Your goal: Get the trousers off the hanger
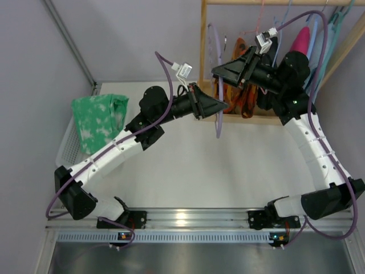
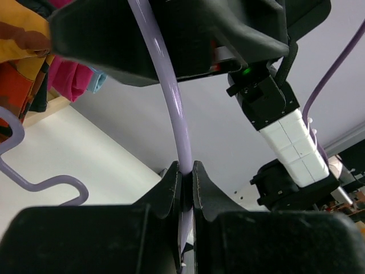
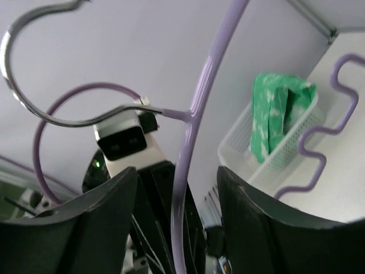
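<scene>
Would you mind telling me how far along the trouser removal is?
Done: the green trousers lie in the basket, and the lilac hanger looks bare. In hand: the left gripper clamps the hanger; the right gripper stands open around it. Left: probably only setting the hanger down.

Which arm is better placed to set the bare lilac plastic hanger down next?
Probably left. Its claw is shut on the lilac plastic hanger, while the right claw stands open, with the hanger's bar passing ungripped between its fingers.
</scene>
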Robot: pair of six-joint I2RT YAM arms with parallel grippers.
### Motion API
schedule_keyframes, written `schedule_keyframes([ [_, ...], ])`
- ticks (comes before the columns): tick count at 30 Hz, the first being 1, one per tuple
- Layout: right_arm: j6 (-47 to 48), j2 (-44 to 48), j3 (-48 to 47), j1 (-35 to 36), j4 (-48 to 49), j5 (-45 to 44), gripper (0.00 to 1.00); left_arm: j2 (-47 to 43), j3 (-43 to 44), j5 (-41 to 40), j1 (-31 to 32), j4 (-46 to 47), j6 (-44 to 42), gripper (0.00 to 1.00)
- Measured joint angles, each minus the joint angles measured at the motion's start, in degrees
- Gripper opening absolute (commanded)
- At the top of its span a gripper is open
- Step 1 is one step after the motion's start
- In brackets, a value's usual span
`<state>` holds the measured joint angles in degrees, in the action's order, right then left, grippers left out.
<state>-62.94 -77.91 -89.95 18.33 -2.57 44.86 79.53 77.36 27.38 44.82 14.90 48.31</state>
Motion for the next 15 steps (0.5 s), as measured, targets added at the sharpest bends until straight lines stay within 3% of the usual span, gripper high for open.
schedule_keyframes([
  [1, -0.24, -0.13, -0.31, -0.61, 0.07, -0.02, 0.73, 0.66, 1.05, 0.04, -0.22, -0.31, 0.83, 0.0],
  [4, -0.04, -0.46, -1.33, -3.04, 0.0, -0.26, 0.89, 2.58, 4.07, 0.2, -1.22, -1.88, 3.34, 0.0],
  [5, -0.09, -0.5, -1.62, -3.69, -0.11, -0.24, 0.99, 3.34, 5.14, 0.59, -1.79, -2.49, 4.42, 0.0],
  [15, 0.13, -0.11, -2.47, -6.86, 0.26, 0.81, 0.99, 17.55, 19.61, 6.93, -8.55, -2.36, 16.85, 0.0],
])
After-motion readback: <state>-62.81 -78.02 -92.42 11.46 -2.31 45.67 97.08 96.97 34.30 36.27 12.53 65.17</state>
